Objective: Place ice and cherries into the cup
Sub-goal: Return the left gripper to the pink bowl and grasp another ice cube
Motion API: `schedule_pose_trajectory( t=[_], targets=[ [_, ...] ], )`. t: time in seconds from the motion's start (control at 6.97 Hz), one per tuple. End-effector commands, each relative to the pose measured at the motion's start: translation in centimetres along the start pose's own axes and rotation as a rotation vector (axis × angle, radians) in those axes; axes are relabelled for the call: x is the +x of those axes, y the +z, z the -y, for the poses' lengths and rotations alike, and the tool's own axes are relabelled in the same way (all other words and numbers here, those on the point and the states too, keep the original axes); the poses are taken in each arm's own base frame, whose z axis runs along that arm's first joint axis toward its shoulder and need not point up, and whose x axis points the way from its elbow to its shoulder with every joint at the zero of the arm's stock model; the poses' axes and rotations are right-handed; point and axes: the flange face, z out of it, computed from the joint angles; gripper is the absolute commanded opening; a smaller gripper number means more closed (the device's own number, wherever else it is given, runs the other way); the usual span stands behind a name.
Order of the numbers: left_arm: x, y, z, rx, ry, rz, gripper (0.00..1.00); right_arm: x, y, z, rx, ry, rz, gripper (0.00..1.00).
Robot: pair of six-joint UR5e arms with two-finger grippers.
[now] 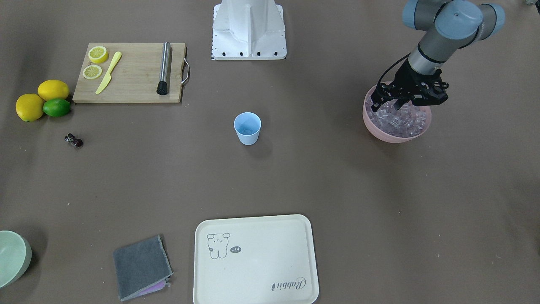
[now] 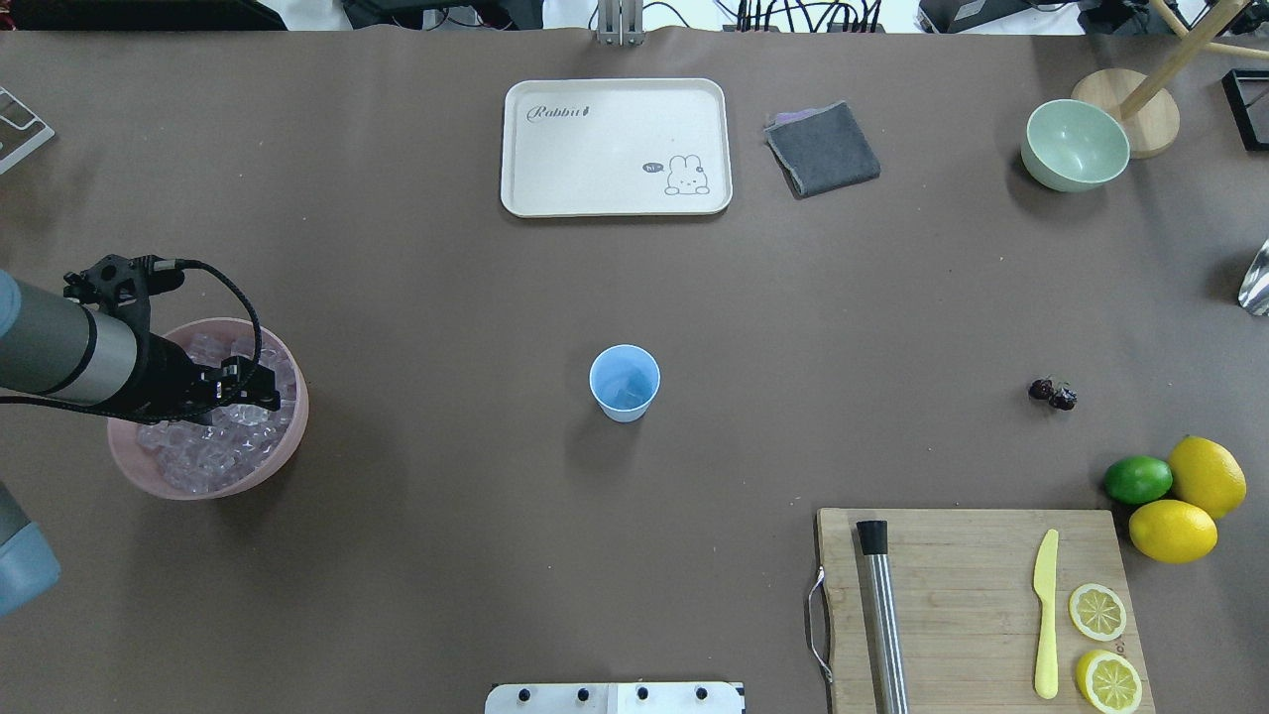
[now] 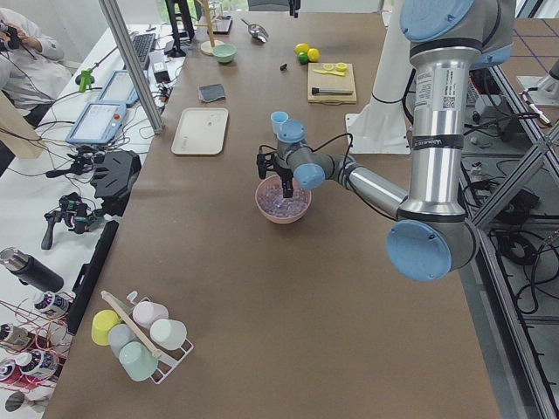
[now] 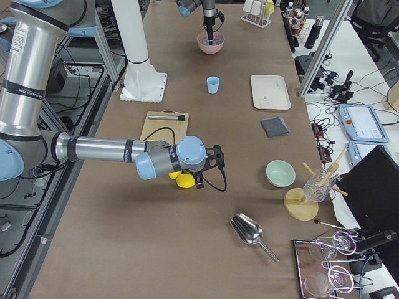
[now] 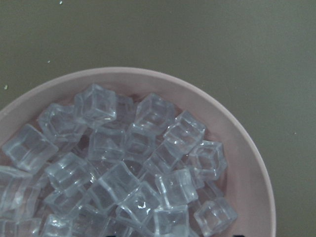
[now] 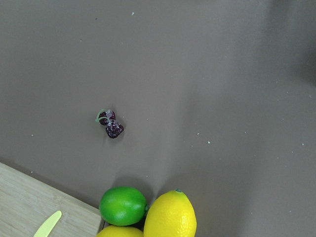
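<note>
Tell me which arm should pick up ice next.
Left. Its gripper is just above the ice cubes in the pink bowl; the right arm is far off, over the cherries.

ice: clear glossy plastic; cup: matt plastic; cutting board: smooth wood; cloth: matt fabric

This is looking like a robotics lab. Two grey-and-blue robot arms are rising beside a white pedestal at the edge of a paper-covered table. An aluminium framing post is standing alongside. A person is sitting at a side bench where teach pendants, a keyboard and loose cables are lying.
</note>
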Motion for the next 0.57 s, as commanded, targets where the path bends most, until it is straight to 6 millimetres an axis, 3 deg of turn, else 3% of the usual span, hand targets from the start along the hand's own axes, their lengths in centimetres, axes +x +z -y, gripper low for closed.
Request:
schedule_pose_trajectory(
  t=[0.0, 0.29, 0.43],
  targets=[
    [0.55, 1.27, -0.41, -0.002, 0.011, 0.011, 0.81, 0.01, 0.01, -0.07, -0.001, 0.001, 0.001, 1.0],
    [1.12, 1.8, -0.94, -0.002, 0.021, 0.012, 0.72, 0.01, 0.01, -0.07, -0.001, 0.001, 0.001, 1.0],
    [1.15, 1.75, -0.94, 0.0, 0.02, 0.013, 0.61, 0.01, 0.01, -0.07, -0.001, 0.001, 0.001, 1.0]
  ],
)
